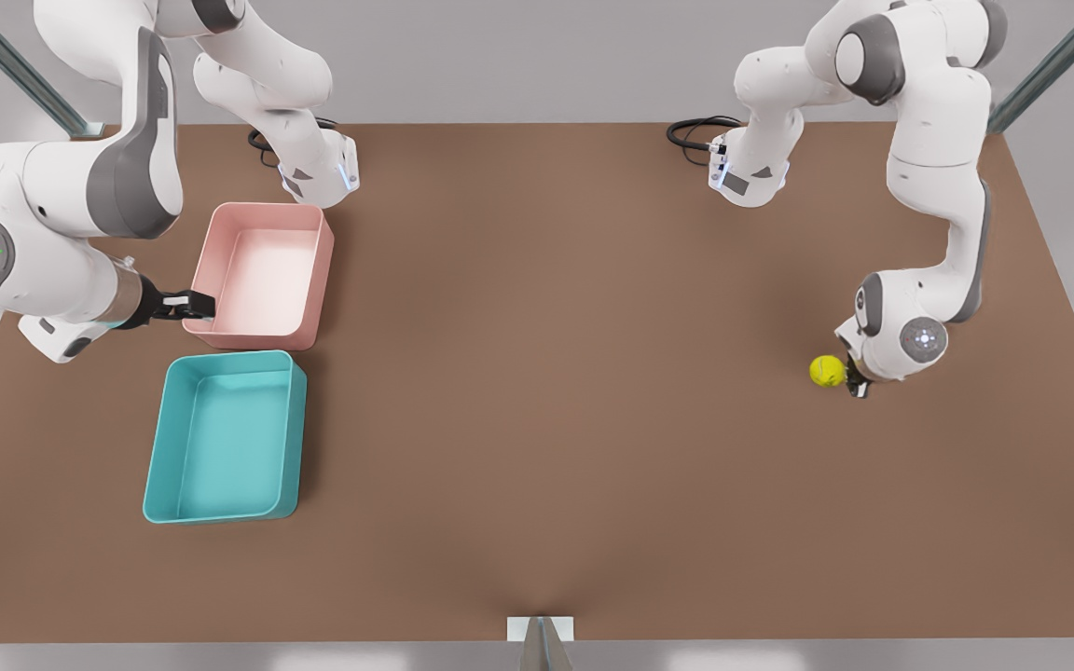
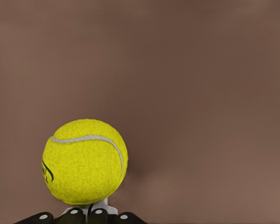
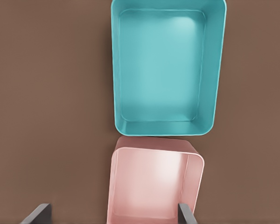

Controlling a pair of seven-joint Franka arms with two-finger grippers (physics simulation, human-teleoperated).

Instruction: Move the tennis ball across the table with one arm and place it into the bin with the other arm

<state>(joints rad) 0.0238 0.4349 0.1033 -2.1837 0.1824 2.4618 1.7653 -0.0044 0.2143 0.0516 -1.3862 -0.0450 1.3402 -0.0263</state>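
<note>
In the front view, keep your left gripper [image 1: 855, 382], fingers together behind the fuzzy yellow-green tennis ball [image 1: 827, 371] on the matte brown surface [image 1: 556, 373], pushing squarely leftward toward the smooth teal plastic bin [image 1: 226, 438]; your right gripper [image 1: 194, 306] waits spread beside it.

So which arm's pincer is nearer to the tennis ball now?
Left. The left pincer sits right beside the tennis ball. The right pincer is far across the table, at the pink tray.
</note>
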